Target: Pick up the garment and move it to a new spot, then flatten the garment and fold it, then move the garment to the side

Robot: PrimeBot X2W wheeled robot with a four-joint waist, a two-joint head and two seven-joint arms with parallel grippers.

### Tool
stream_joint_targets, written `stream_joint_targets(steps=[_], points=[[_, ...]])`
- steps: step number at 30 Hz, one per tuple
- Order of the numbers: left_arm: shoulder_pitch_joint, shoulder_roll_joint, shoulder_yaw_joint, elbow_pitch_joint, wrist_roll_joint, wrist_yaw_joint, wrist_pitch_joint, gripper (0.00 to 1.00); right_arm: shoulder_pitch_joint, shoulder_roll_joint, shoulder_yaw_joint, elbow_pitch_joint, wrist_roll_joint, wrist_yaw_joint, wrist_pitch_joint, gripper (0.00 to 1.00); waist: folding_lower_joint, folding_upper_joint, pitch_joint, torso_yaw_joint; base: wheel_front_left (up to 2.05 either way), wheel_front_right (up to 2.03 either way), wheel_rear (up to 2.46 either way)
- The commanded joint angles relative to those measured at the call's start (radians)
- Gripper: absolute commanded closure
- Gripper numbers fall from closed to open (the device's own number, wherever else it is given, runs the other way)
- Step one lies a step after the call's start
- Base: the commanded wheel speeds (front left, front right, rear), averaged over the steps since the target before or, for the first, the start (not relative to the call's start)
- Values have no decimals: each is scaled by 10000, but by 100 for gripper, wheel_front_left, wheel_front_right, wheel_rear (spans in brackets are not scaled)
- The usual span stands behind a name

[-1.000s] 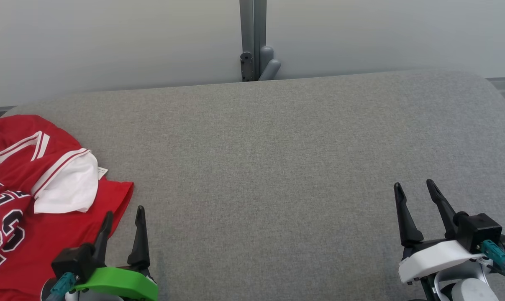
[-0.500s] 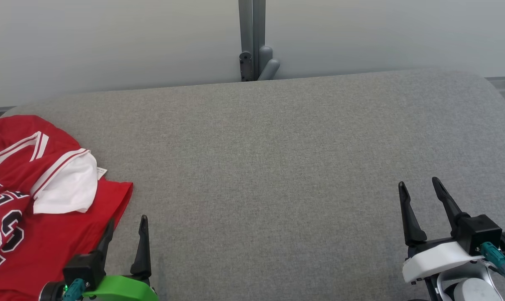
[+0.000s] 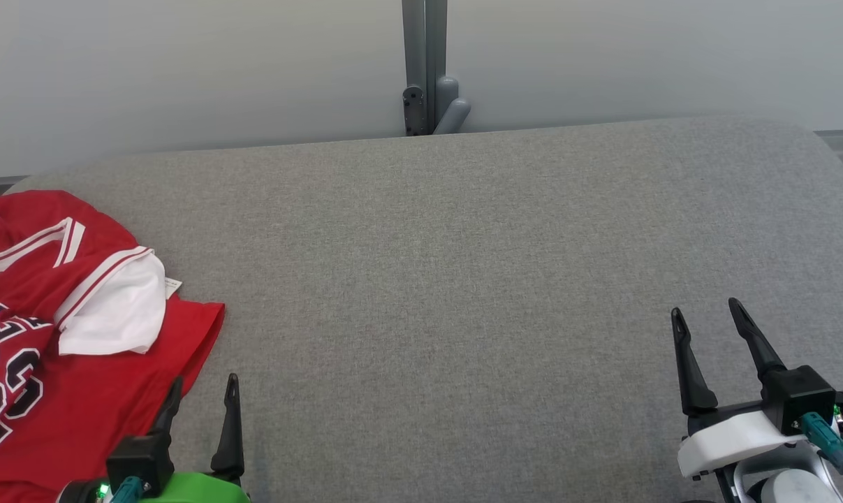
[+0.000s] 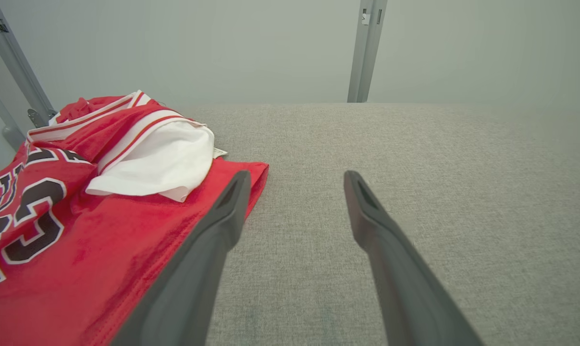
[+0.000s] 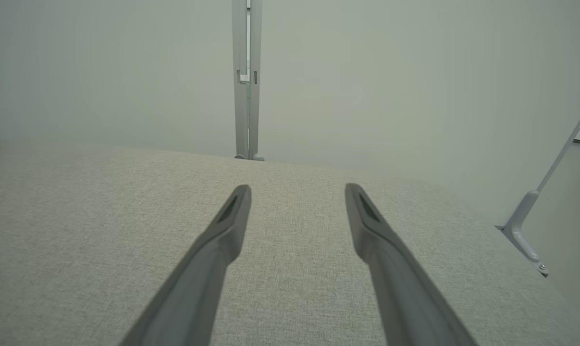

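Both jaws are being held apart and empty: the left gripper (image 3: 204, 381) is hovering at the table's (image 3: 428, 279) near-left edge, the right gripper (image 3: 704, 307) at its near-right. The garment (image 3: 79, 398) is lying crumpled at the table's left end. The pickup is judged not yet begun, and a leftward reach onto the hem is being called for. Compared with a second ago, the left gripper is being drawn back.

The red cloth garment (image 3: 65, 391) lies on matt, woven grey upholstery (image 3: 463, 279).
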Motion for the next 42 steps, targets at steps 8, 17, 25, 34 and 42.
stream_joint_targets(steps=[8,17,25,34,42], points=[[5,20,162,215,-255,-25,-79,0,141,-64,-155,131,26,1,-87,0,0,0,-18,-10,0,0,0],[-57,0,185,269,-269,-32,-79,0,134,-23,-188,259,126,1,-87,0,0,0,-9,-19,0,0,0],[-116,-4,81,256,-241,-32,-77,0,190,28,-243,223,177,1,-87,0,0,0,-30,167,0,0,0],[-50,41,258,171,-210,-30,-77,0,247,116,68,188,223,1,-87,0,0,0,-89,1637,0,0,0],[368,28,639,104,-308,-13,-79,0,65,177,661,347,286,-1,-87,0,0,0,-173,3273,0,0,0]])
